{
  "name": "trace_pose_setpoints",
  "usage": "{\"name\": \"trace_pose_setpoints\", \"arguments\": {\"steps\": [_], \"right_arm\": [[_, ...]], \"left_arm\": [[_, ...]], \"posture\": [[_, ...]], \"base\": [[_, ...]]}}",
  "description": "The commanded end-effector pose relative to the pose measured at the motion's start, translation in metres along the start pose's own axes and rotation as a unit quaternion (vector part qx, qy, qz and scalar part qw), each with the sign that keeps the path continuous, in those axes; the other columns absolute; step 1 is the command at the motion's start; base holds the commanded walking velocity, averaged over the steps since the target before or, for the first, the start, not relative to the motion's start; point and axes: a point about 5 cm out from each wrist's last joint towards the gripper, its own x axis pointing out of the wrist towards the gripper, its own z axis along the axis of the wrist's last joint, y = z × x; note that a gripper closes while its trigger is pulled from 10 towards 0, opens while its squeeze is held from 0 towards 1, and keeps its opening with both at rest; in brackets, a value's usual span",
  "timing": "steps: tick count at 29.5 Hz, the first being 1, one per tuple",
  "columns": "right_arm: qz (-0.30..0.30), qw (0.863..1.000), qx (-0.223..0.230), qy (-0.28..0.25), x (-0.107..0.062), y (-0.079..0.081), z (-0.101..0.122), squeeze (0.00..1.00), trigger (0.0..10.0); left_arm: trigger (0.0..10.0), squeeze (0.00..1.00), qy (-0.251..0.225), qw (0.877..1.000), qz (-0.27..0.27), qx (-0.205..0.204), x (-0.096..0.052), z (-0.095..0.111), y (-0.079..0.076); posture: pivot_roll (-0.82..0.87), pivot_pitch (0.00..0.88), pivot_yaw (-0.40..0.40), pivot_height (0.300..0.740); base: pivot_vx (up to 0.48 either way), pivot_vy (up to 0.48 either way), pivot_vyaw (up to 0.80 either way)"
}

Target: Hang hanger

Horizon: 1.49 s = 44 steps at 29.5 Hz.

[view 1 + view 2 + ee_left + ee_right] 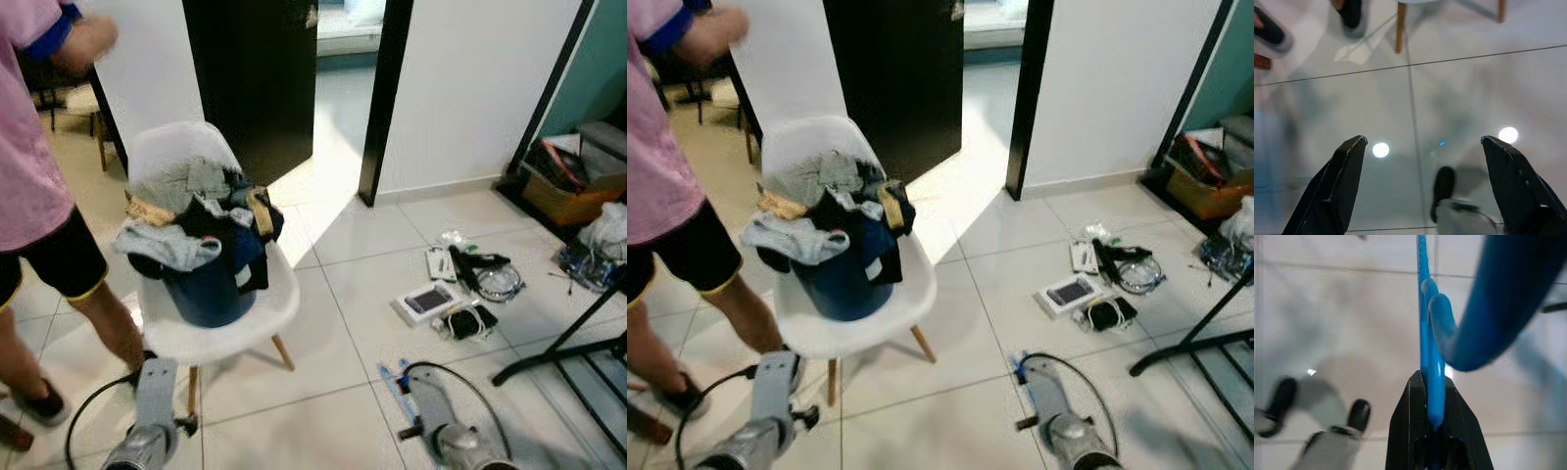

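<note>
Here, carry step: right gripper (1432, 418) clamped on the blue hanger (1431, 357), left gripper (1422, 147) spread wide, empty; next, reach the black rack (578, 343) at lower right.

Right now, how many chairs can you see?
At least 2: a white chair left of centre on the tiles, a bin of clothes on its seat, and another partly seen in the background at upper left. Others may stand behind the person.

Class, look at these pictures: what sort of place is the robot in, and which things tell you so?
Probably a room in a home, on laundry day: a white chair holds a bucket heaped with clothes, on a tiled floor by a doorway.
</note>
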Motion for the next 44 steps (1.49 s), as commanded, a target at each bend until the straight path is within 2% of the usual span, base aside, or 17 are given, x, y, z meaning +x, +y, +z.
{"name": "trace_pose_setpoints", "arguments": {"steps": [1, 12, 16, 24, 28, 30, 32, 36, 37, 38, 39, 40, 42, 44], "right_arm": [[-0.007, 1.0, -0.003, 0.015, -0.002, -0.005, -0.01, 0.0, 10.0], [-0.002, 1.0, -0.004, 0.015, -0.002, -0.005, -0.01, 0.0, 10.0], [0.0, 1.0, -0.002, 0.014, -0.002, -0.005, -0.01, 0.0, 10.0], [0.021, 1.0, 0.0, 0.002, -0.002, -0.001, -0.008, 0.0, 10.0], [0.037, 0.999, -0.003, -0.003, -0.002, 0.001, -0.007, 0.0, 10.0], [0.012, 1.0, -0.012, 0.01, -0.002, -0.003, -0.009, 0.0, 10.0], [-0.008, 1.0, -0.009, 0.019, -0.002, -0.005, -0.011, 0.0, 10.0], [-0.014, 1.0, -0.013, 0.024, -0.002, -0.006, -0.012, 0.0, 10.0], [-0.015, 0.999, -0.017, 0.027, -0.002, -0.007, -0.013, 0.0, 10.0], [-0.015, 0.999, -0.017, 0.027, -0.002, -0.007, -0.013, 0.0, 10.0], [-0.016, 0.999, -0.018, 0.028, -0.002, -0.007, -0.013, 0.0, 10.0], [-0.016, 0.999, -0.018, 0.028, -0.002, -0.007, -0.013, 0.0, 10.0], [-0.016, 0.999, -0.018, 0.029, -0.002, -0.008, -0.014, 0.0, 10.0], [-0.016, 0.999, -0.018, 0.029, -0.002, -0.008, -0.014, 0.0, 10.0]], "left_arm": [[10.0, 0.0, 0.0, 1.0, -0.004, 0.006, 0.0, 0.0, -0.004], [10.0, 0.0, -0.003, 1.0, 0.015, 0.005, 0.0, 0.001, 0.0], [10.0, 0.0, -0.009, 0.999, 0.048, -0.009, 0.0, 0.005, 0.012], [10.0, 0.0, -0.014, 0.995, 0.093, -0.022, 0.0, 0.013, 0.024], [10.0, 0.0, -0.017, 0.992, 0.117, -0.047, -0.001, 0.014, 0.03], [10.0, 0.0, -0.034, 0.985, 0.143, -0.087, -0.002, 0.021, 0.039], [10.0, 0.0, -0.055, 0.98, 0.16, -0.108, -0.003, 0.031, 0.045], [10.0, 0.0, -0.076, 0.975, 0.173, -0.115, -0.003, 0.042, 0.05], [10.0, 0.0, -0.11, 0.967, 0.195, -0.121, -0.006, 0.058, 0.058], [10.0, 0.0, -0.11, 0.967, 0.195, -0.121, -0.006, 0.058, 0.058], [10.0, 0.0, -0.14, 0.958, 0.215, -0.127, -0.009, 0.072, 0.064], [10.0, 0.0, -0.14, 0.958, 0.215, -0.127, -0.009, 0.072, 0.064], [10.0, 0.0, -0.205, 0.937, 0.253, -0.127, -0.017, 0.098, 0.075], [10.0, 0.0, -0.205, 0.937, 0.253, -0.127, -0.017, 0.098, 0.075]], "posture": [[0.01, 0.0, 0.015, 0.74], [0.01, 0.0, 0.015, 0.74], [0.01, 0.0, 0.017, 0.74], [0.01, 0.0, 0.018, 0.74], [0.01, 0.0, 0.019, 0.74], [0.01, 0.0, 0.013, 0.74], [0.01, 0.0, 0.013, 0.74], [0.01, 0.0, 0.008, 0.74], [0.02, 0.0, 0.007, 0.74], [0.02, 0.0, 0.007, 0.74], [0.01, 0.0, 0.007, 0.74], [0.01, 0.0, 0.007, 0.74], [0.02, 0.0, 0.004, 0.74], [0.02, 0.0, 0.004, 0.74]], "base": [[0.289, 0.0, 0.0], [0.288, 0.0, 0.0], [0.286, 0.0, 0.0], [0.165, 0.0, 0.0], [0.0, 0.0, 0.0], [0.0, 0.0, 0.75], [0.0, 0.0, 0.0], [0.0, 0.0, 0.0], [0.0, 0.0, 0.0], [0.0, 0.0, 0.0], [0.0, 0.0, 0.0], [0.0, 0.0, 0.0], [0.0, 0.0, 0.0], [0.0, 0.0, 0.0]]}}
